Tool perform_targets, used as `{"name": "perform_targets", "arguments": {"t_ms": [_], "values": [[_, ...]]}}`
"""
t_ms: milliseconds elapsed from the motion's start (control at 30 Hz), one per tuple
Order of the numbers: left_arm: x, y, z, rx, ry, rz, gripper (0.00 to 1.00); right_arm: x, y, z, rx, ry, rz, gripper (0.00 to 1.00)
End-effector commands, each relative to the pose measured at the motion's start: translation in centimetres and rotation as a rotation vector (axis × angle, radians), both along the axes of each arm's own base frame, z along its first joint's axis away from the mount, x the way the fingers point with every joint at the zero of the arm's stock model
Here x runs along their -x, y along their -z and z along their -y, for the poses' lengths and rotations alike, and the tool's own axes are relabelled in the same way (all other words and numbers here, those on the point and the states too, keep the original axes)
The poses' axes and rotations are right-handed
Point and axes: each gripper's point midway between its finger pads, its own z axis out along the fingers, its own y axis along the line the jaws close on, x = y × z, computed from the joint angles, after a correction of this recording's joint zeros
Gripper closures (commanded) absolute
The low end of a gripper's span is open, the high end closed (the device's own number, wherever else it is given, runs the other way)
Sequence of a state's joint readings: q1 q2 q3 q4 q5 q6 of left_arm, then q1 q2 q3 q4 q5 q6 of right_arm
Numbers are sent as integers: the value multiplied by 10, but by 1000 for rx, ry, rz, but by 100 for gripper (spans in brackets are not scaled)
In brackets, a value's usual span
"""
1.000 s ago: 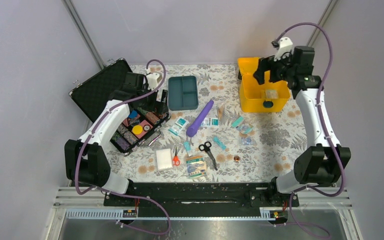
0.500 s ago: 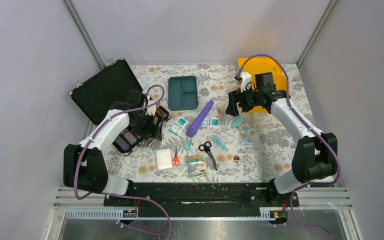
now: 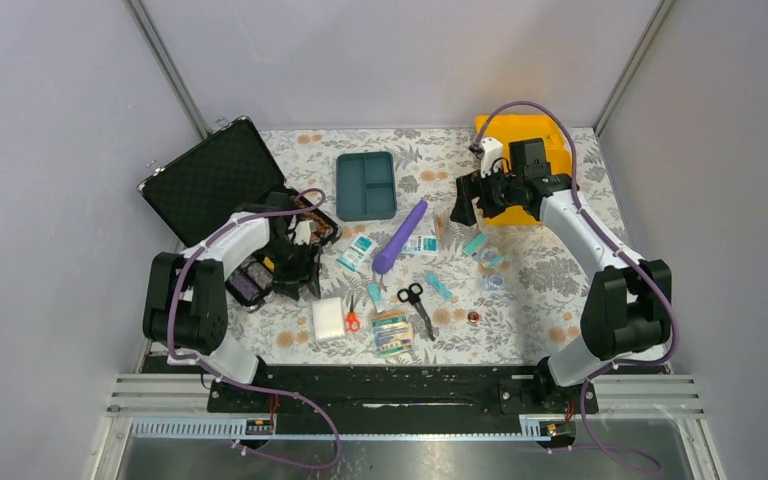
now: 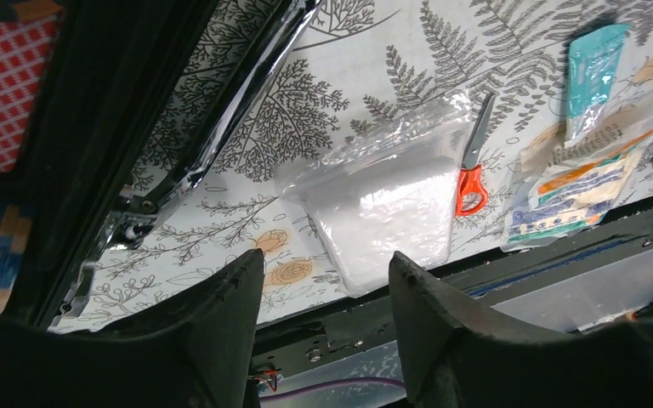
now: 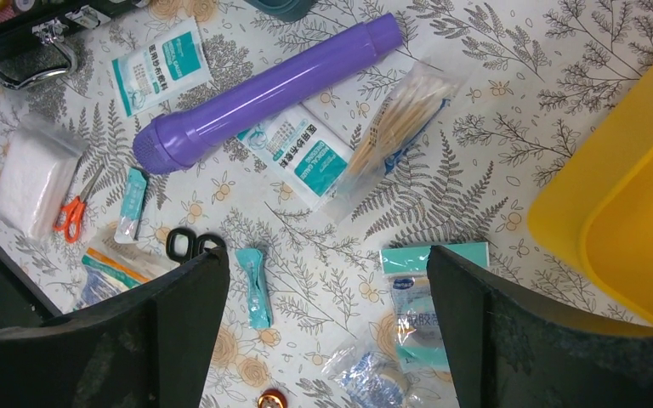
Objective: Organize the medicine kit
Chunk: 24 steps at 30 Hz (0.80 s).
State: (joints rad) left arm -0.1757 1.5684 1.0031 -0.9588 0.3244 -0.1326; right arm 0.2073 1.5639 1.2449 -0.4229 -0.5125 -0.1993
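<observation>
Right fingers (image 5: 149, 340) spread wide; medicine kit (image 5: 638, 212) partly cut off by frame.

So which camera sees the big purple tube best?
The right wrist view: the purple tube lies whole, close and sharp. The top view shows the purple tube small; the left wrist view misses it.

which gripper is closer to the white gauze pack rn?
Left. The left gripper hangs just beyond the white gauze pack, by the black case's front edge. The right gripper is across the table, beside the yellow medicine kit.
</observation>
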Motion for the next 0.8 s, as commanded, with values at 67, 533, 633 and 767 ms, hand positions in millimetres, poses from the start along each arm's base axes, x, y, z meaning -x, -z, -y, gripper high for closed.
{"name": "perform_targets", "arguments": {"t_ms": [67, 533, 633, 767], "values": [[5, 18, 6, -15, -40, -78, 46, -17, -11, -11, -38, 34, 14, 8], [2, 36, 23, 72, 98, -114, 100, -6, -12, -9, -2, 8, 58, 9], [-6, 16, 25, 115, 148, -37, 100, -3, -18, -8, -1, 0, 74, 8], [-26, -26, 35, 229, 240, 96, 100, -1, -26, -9, -8, -9, 87, 8]]}}
